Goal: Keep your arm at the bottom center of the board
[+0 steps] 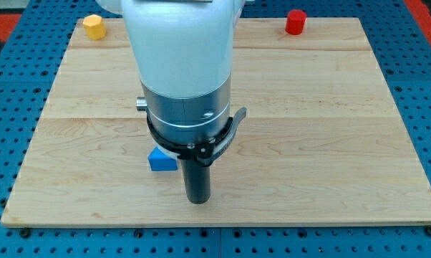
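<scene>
My arm comes down from the view's top centre and ends in a dark rod. My tip (197,200) rests on the wooden board (330,143) near the bottom centre. A blue block (160,160), partly hidden under the arm's collar, lies just left of the rod and a little above the tip, close to it; I cannot tell if it touches. A yellow hexagonal block (94,26) sits at the board's top left corner. A red cylindrical block (295,21) sits at the top edge, right of centre.
The board lies on a blue perforated table (8,143) that shows on all sides. The arm's white body hides the board's top centre.
</scene>
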`<state>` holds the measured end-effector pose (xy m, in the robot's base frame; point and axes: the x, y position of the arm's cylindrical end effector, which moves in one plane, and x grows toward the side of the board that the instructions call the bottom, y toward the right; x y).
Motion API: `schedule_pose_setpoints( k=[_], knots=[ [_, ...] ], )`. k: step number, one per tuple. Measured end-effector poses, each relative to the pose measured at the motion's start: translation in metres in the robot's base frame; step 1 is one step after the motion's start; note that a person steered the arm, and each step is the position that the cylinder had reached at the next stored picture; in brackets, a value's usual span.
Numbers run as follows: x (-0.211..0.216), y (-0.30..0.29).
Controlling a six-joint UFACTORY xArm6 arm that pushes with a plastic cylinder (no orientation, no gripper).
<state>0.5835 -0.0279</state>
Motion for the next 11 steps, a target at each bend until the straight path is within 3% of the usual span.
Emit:
schedule_pose_setpoints(
  k=[11],
  knots=[
    [0.023,0.015]
  ],
)
